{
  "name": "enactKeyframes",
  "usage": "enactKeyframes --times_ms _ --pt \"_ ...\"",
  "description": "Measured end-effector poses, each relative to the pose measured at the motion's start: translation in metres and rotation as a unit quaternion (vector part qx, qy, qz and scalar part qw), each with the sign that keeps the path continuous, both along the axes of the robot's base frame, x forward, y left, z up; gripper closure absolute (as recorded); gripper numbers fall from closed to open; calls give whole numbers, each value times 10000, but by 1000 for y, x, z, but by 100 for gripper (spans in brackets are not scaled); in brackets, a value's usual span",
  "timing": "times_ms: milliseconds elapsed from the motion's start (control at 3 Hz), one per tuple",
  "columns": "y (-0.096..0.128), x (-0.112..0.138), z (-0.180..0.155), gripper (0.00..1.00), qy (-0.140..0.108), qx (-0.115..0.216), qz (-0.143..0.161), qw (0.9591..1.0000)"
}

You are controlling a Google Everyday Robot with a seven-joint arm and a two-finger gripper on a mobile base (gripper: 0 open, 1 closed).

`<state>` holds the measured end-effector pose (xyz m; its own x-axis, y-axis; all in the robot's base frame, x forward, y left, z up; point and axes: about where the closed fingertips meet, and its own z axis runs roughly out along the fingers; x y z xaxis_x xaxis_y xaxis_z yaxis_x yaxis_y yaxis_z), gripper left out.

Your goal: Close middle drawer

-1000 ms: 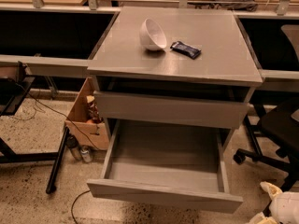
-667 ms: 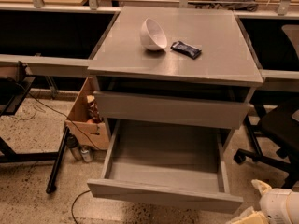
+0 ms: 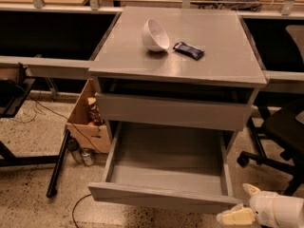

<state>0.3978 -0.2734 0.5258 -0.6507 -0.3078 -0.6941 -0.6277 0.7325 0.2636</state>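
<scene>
The grey cabinet (image 3: 180,37) stands in the middle of the camera view. The middle drawer (image 3: 161,197) is pulled far out; its plain grey inside (image 3: 166,156) holds nothing, and its flat front faces me. Above it, the taller-fronted drawer (image 3: 173,112) stands slightly out from the cabinet. The lowest drawer is hidden under the open one. My gripper (image 3: 240,204), white with cream fingers (image 3: 234,217), is at the bottom right, just beside the front right corner of the middle drawer. Its fingers are spread and hold nothing.
A white bowl (image 3: 155,34) on its side and a dark snack packet (image 3: 188,50) lie on the cabinet top. A cardboard box (image 3: 88,118) and cans (image 3: 88,156) sit on the floor at the left. A black office chair (image 3: 285,132) stands at the right.
My gripper has come further into view from the bottom right, moving left toward the front right corner of the middle drawer. The drawers have not moved.
</scene>
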Motion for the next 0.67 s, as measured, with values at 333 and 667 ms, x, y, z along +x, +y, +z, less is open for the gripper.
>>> enactKeyframes --times_ms 333,667 --pt "-9 8 -35 0 25 345 -351 9988" --pt "-24 12 -61 0 -27 565 -778 9954"
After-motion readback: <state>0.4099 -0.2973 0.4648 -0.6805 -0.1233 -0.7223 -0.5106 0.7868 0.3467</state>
